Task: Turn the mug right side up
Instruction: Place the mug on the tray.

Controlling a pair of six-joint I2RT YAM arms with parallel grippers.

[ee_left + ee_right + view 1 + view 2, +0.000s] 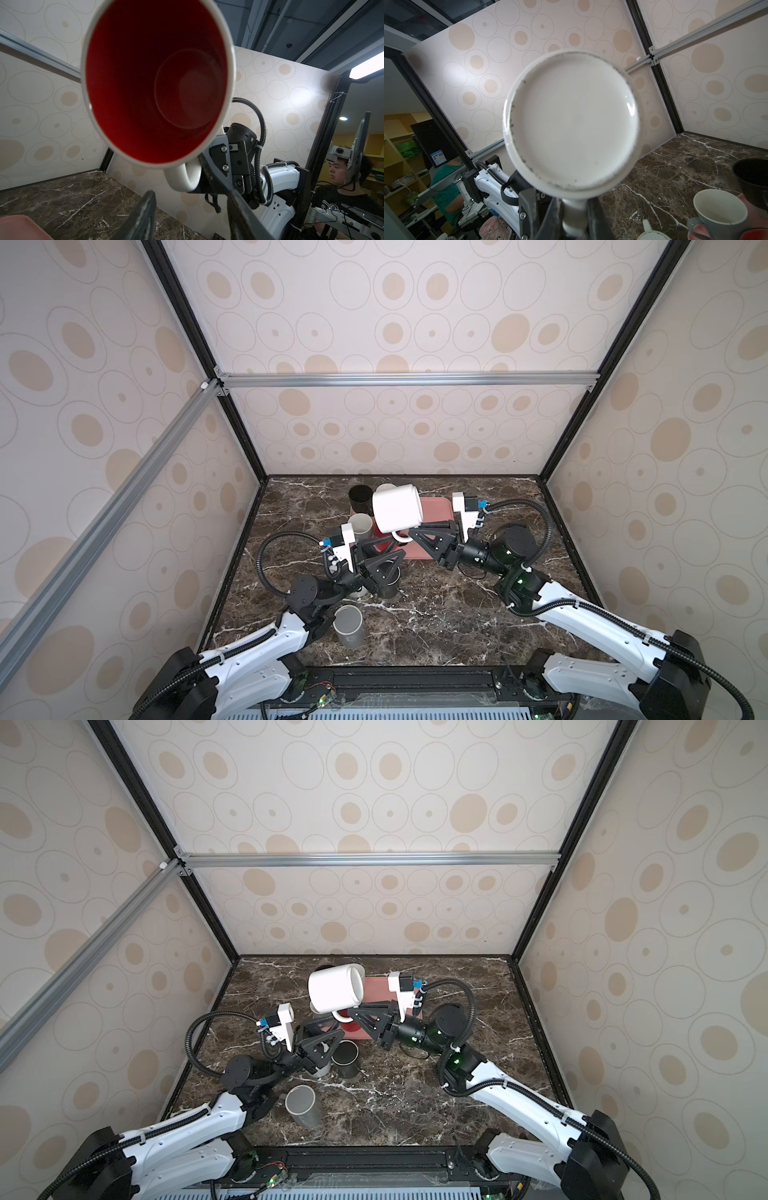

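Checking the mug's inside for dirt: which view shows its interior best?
The left wrist view: it looks straight into the red-lined mug. The right wrist view shows only its white base; both top views show its outer wall and handle.

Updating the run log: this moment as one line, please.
mug: lifted, on its side, not yet upright | right gripper: shut on handle | left gripper: open, empty, below mug

The tray (436, 510) lies at twelve o'clock on the tabletop (436, 614), a cup (348, 626) at eight; above the tray's nine-o'clock edge my right gripper (409, 534) holds the mug (397, 508) by its handle.
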